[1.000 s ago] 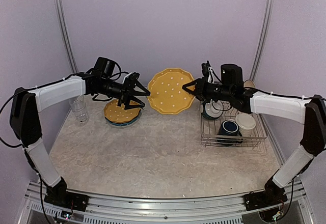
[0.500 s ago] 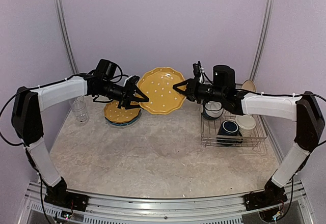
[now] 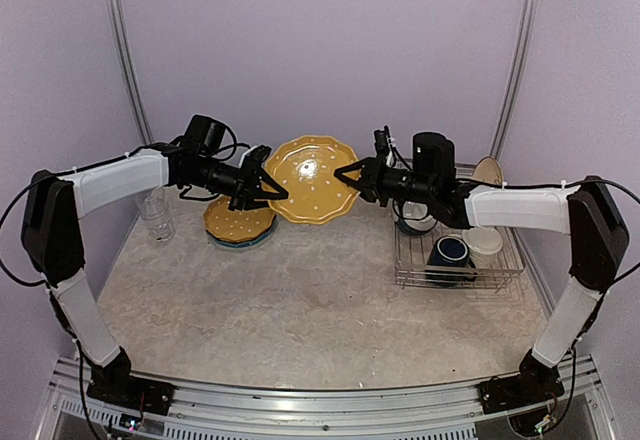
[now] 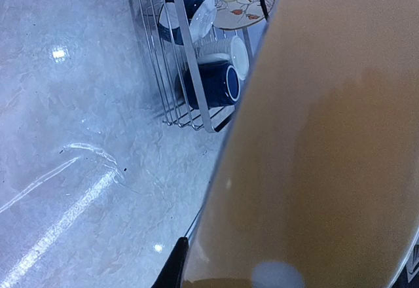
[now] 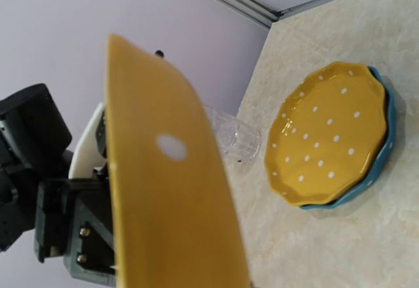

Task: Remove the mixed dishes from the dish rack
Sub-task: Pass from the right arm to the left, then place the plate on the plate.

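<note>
The large yellow dotted plate (image 3: 312,180) hangs in the air above the far middle of the counter (image 3: 300,320), out of the dish rack (image 3: 460,282) that stands along the right edge. It is almost on edge, its face tipped up and toward the near side, and its width runs left to right between the two arms. The right pincer (image 3: 348,174) is clamped on its right rim. The left pincer (image 3: 264,188) looks narrowed onto the opposite, left rim, so both arms appear to share the plate. The relation that matters is where it goes: the stacked yellow plate (image 5: 324,134), lying on a blue plate (image 5: 387,131) toward the far left corner, sits just below and beside the left pincer, well apart from the right one. The left arm is therefore the nearer carrier. A dark blue mug (image 3: 450,252) and a cream mug (image 3: 485,242) wait in the rack.
</note>
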Available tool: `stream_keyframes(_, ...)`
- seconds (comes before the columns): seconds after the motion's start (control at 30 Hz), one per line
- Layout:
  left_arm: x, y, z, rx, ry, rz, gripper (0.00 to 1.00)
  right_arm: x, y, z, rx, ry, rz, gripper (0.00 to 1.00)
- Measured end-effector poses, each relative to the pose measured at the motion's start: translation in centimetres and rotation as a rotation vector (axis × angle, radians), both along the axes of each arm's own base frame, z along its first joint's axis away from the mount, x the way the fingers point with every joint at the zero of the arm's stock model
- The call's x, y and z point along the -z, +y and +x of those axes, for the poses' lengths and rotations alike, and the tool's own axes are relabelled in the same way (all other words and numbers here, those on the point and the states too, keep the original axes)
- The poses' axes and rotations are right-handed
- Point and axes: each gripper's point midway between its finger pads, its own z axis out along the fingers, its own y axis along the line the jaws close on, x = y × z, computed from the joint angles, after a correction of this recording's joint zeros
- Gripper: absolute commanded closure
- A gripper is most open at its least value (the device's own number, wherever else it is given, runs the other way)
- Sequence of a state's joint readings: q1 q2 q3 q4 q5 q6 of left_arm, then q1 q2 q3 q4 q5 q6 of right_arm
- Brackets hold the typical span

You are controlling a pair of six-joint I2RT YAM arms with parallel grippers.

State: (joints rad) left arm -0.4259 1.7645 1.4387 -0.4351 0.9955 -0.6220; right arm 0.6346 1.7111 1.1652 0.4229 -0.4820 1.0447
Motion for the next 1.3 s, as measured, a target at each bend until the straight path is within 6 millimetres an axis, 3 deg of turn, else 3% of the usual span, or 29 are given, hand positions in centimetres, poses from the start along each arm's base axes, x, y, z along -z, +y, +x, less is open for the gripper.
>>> stream_keyframes(0.07, 0.0, 0.1, 0.1, -0.002, 0.000, 0.000, 1.00, 0.1, 0.0, 0.0, 0.001, 0.002, 0.000, 0.85)
stream_keyframes(0.23, 0.4, 0.7, 0.5, -0.029, 0.021, 0.015, 1.00, 0.4, 0.0, 0.3, 0.013, -0.003, -0.009, 0.31)
stream_keyframes(0.3, 0.7, 1.5, 1.0, -0.058, 0.036, 0.030, 1.00, 0.3, -0.2, 0.6, 0.023, -0.014, -0.010, 0.15)
stream_keyframes(0.37, 1.3, 2.6, 1.8, -0.106, 0.063, 0.055, 1.00, 0.2, -0.4, 0.9, 0.035, -0.029, -0.013, 0.09)
stream_keyframes(0.73, 6.8, 10.9, 6.4, -0.395, 0.236, 0.276, 1.00, 0.9, -2.6, 2.3, 0.107, -0.061, -0.079, 0.07)
stream_keyframes(0.93, 10.3, 15.8, 7.9, -0.523, 0.306, 0.415, 1.00, -0.3, -3.8, 2.0, 0.140, -0.101, -0.116, 0.07)
stream_keyframes(1.03, 10.9, 16.8, 7.9, -0.541, 0.313, 0.471, 1.00, -1.1, -4.3, 1.8, 0.153, -0.122, -0.125, 0.07)
stream_keyframes(1.3, 11.6, 16.9, 8.7, -0.520, 0.312, 0.501, 1.00, -1.3, -5.4, 1.4, 0.182, -0.144, -0.155, 0.07)
